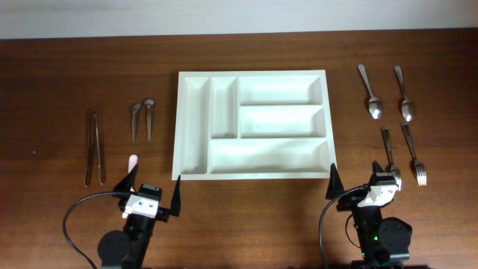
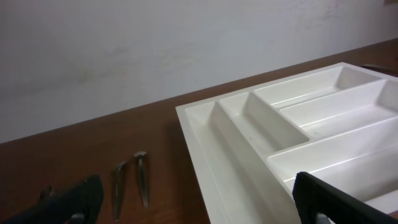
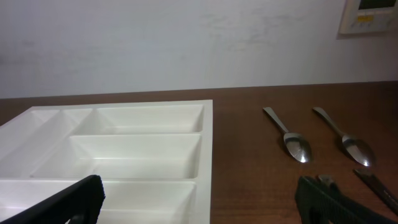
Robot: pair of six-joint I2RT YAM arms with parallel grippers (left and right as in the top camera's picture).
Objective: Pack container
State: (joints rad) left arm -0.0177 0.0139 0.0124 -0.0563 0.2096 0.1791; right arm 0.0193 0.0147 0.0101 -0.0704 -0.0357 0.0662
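Note:
The container (image 1: pixel 254 74) is a large white cutlery tray in the middle of the brown table, and all its compartments are empty. My left gripper (image 1: pixel 155 187) is open at the front, just off the tray's near left corner, holding nothing. In the left wrist view the tray's rim (image 2: pixel 199 143) runs between my fingers (image 2: pixel 74 202). My right gripper (image 1: pixel 362 183) is open near the tray's near right corner, also holding nothing. The right wrist view shows the tray's right rim (image 3: pixel 206 143) between my spread fingers (image 3: pixel 329 202).
Left of the tray lie two small spoons (image 1: pixel 142 118) (image 2: pixel 142 177) and two long thin utensils (image 1: pixel 93 146). A small pale piece (image 1: pixel 132 159) lies near them. Right of the tray lie two spoons (image 1: pixel 371 93) (image 3: pixel 289 140) and two forks (image 1: pixel 414 153).

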